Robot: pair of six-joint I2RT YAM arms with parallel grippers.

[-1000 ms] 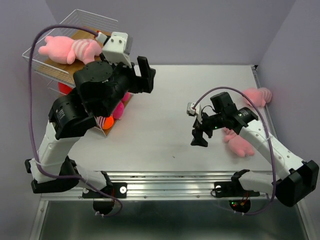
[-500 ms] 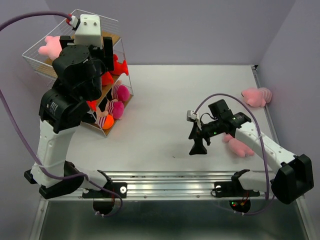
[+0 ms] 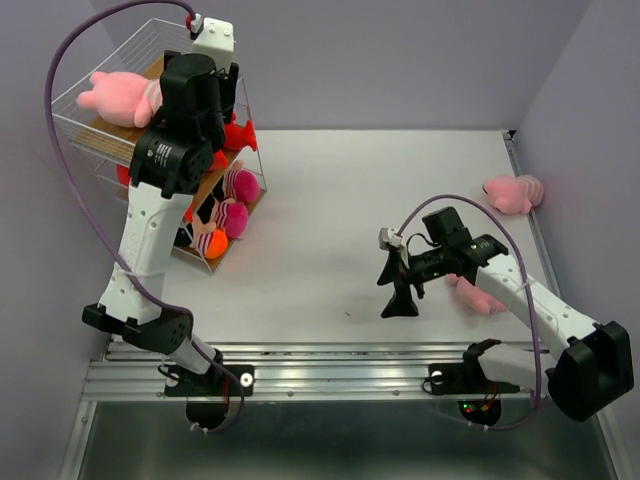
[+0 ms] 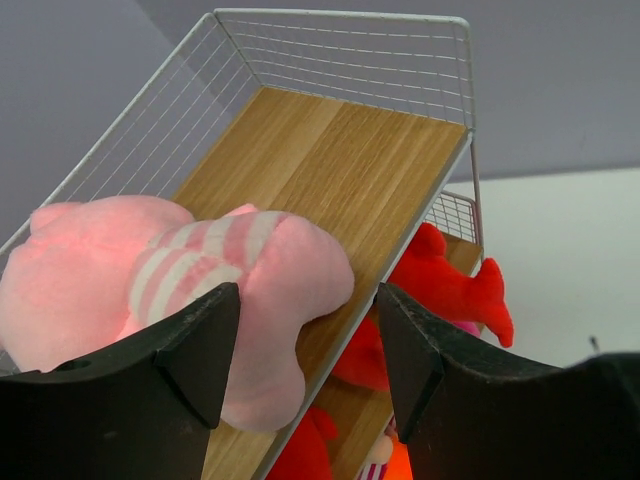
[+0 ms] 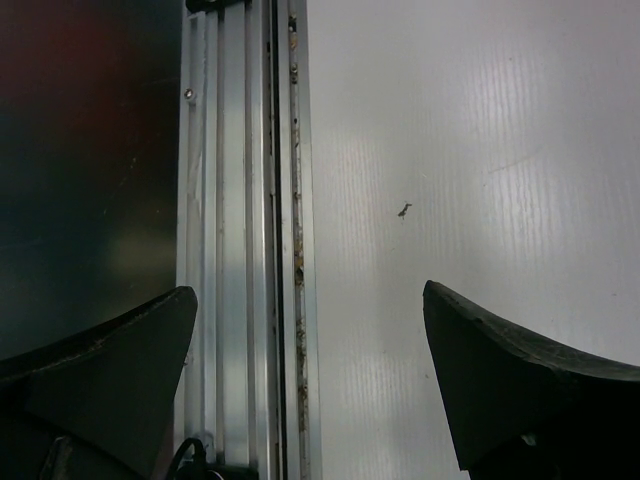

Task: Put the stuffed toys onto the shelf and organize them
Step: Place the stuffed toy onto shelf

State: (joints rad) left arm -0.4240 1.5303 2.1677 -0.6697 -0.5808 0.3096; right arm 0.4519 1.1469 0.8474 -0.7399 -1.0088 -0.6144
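Top: overlooks whole table [image 3: 330,200]. Left wrist: close on shelf [image 4: 330,150] top. Right wrist: downward, table edge.

Shelf: one [image 4: 330,150].
Pink striped animals: three in all. These are the top-board animal [image 3: 115,97], the far-edge animal [image 3: 512,193] and the near animal [image 3: 478,293], which is partly behind the right arm.
Red toys: at least two, the upper red toy [image 3: 240,135] and the left red toy [image 3: 125,175]. The left arm hides the rest of that tier.
Round pink-striped toys: three, namely the upper round toy [image 3: 240,185], the middle round toy [image 3: 228,218] and the lowest round toy [image 3: 208,243].
Arms: two.
Tools: two, the left tool [image 4: 305,340] and the right tool [image 3: 400,297].
Counter: one [image 3: 330,200].
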